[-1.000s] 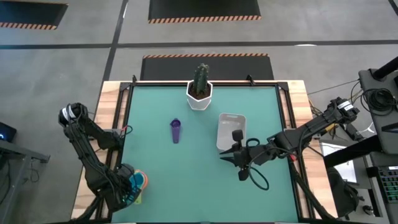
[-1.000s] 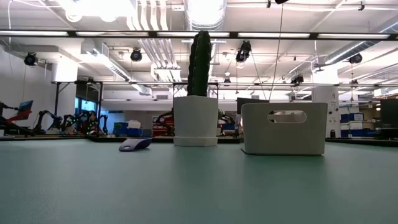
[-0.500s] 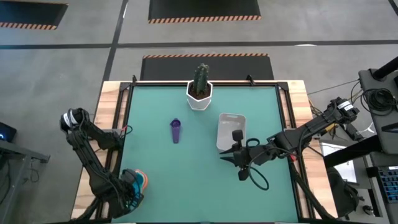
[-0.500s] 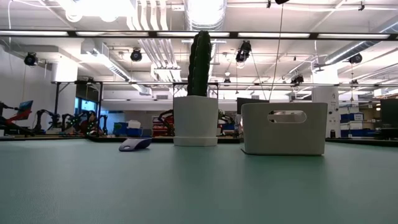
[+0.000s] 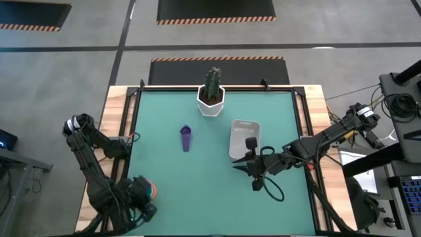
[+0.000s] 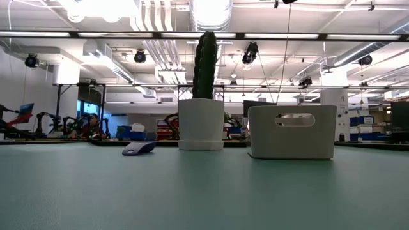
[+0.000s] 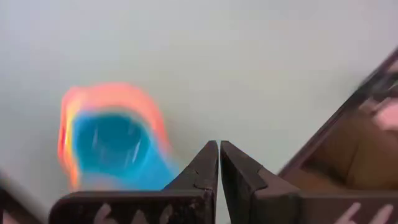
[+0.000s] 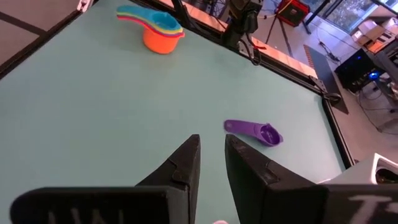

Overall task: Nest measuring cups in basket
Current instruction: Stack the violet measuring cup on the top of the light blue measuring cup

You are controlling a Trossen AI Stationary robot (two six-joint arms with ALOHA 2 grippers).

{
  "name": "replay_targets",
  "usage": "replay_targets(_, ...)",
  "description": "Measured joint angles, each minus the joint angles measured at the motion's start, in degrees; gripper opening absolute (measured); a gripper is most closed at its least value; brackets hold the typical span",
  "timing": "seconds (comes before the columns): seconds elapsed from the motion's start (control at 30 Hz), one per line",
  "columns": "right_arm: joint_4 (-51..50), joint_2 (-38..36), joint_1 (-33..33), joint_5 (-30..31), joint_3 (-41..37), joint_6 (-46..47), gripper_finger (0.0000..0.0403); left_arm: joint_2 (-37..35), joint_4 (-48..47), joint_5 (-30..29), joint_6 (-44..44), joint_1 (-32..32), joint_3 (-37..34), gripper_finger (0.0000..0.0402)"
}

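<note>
A nested stack of measuring cups [image 8: 154, 30], orange outermost with blue and teal inside, stands on its base near the table's near-left corner [image 5: 151, 190]. A single purple cup [image 5: 185, 138] lies on the mat at mid-table [image 8: 255, 132] [image 6: 139, 148]. The grey-white basket [image 5: 245, 137] stands right of centre [image 6: 292, 131]. My left gripper [image 7: 219, 149] is shut and hovers just beside the stack [image 7: 112, 140]; in the high view my left gripper [image 5: 139, 201] partly covers the stack. My right gripper [image 8: 212, 144] is narrowly open and hovers by the basket's near end [image 5: 248, 164].
A white hexagonal pot with a cactus [image 5: 211, 99] stands at the far edge, behind the basket [image 6: 201, 124]. The mat between the purple cup and the stack is bare green. Wooden table rim and a dark frame [image 5: 131, 118] border the mat.
My left arm has shifted at the near-left corner. Its gripper has moved a little toward the table's right, over the stack, so less of the cups shows from above. The right arm, the purple cup and the basket have kept still.
</note>
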Motion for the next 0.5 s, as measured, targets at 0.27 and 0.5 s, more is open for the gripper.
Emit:
replay_targets(0.27,-12.1,-0.3,0.1,0.0,3.1,2.0,0.0065,0.3,-0.5,-12.7,28.0,13.5,6.9,0.0000)
replay_targets(0.5,-13.1,-3.3,1.5,0.0,1.6,-0.2,0.0051,0.9,8.2,-10.0,52.4,28.3,4.4,0.0000)
